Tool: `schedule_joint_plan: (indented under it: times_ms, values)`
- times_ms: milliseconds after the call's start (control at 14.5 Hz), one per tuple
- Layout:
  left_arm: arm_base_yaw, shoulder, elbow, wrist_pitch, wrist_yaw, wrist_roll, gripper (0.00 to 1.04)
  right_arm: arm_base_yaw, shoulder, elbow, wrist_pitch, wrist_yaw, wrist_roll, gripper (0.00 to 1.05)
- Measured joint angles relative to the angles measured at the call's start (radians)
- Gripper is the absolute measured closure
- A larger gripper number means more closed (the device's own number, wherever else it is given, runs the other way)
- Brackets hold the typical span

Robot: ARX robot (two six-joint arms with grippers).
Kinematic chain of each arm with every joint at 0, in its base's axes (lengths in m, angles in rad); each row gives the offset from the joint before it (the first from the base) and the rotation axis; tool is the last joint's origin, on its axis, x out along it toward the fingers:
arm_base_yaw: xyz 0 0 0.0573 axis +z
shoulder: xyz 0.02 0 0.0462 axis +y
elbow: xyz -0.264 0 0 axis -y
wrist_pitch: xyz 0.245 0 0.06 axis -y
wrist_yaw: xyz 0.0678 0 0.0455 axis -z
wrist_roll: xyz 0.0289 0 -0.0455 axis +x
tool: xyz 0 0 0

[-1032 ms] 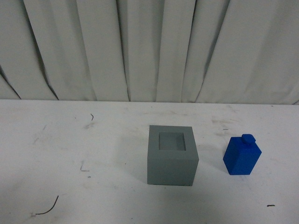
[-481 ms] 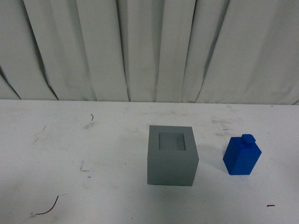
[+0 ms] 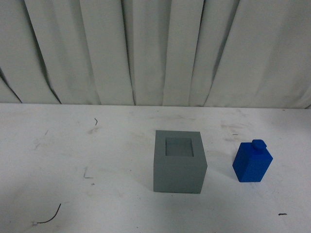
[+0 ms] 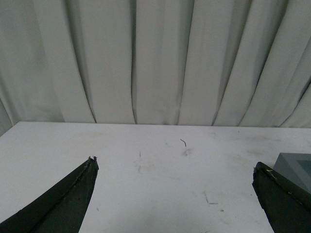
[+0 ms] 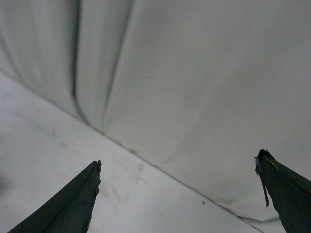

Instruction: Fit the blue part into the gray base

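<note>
The blue part stands upright on the white tabletop, near the right of the gray base but apart from it. It looks rigid, light and matte, so it is probably not slippery. Its flat side faces below the knob offer the surest hold. The left tool and right tool both hang spread wide and empty. The depth of the recess is hard to judge. The base is cut off in the left wrist view, and neither wrist view shows the blue part.
</note>
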Motion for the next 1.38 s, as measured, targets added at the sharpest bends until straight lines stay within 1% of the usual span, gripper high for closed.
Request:
schedule_joint_plan:
  times_ms: [69,138,206,275,344,550,688,825,1376]
  values:
    - [0.0,0.0,0.0,0.0,0.0,0.0,0.07,0.018,-0.001,0.057,-0.164,-0.066,-0.118,0.06]
    - [0.0,0.0,0.0,0.0,0.0,0.0,0.07,0.034,0.0,0.096,-0.311,-0.099,-0.229,0.06]
    - [0.0,0.0,0.0,0.0,0.0,0.0,0.07,0.051,0.007,0.142,-0.474,-0.115,-0.36,0.06]
    - [0.0,0.0,0.0,0.0,0.0,0.0,0.07,0.068,0.036,0.209,-0.676,-0.122,-0.537,0.06]
    - [0.0,0.0,0.0,0.0,0.0,0.0,0.07,0.086,0.077,0.271,-0.846,-0.122,-0.681,0.06]
    - [0.0,0.0,0.0,0.0,0.0,0.0,0.07,0.114,0.172,0.405,-1.115,-0.122,-0.869,0.06]
    - [0.0,0.0,0.0,0.0,0.0,0.0,0.07,0.126,0.254,0.48,-1.232,-0.106,-0.956,0.06]
    - [0.0,0.0,0.0,0.0,0.0,0.0,0.07,0.135,0.319,0.523,-1.29,-0.076,-0.998,0.06]
    - [0.0,0.0,0.0,0.0,0.0,0.0,0.07,0.203,0.433,0.55,-1.365,-0.002,-1.08,0.06]
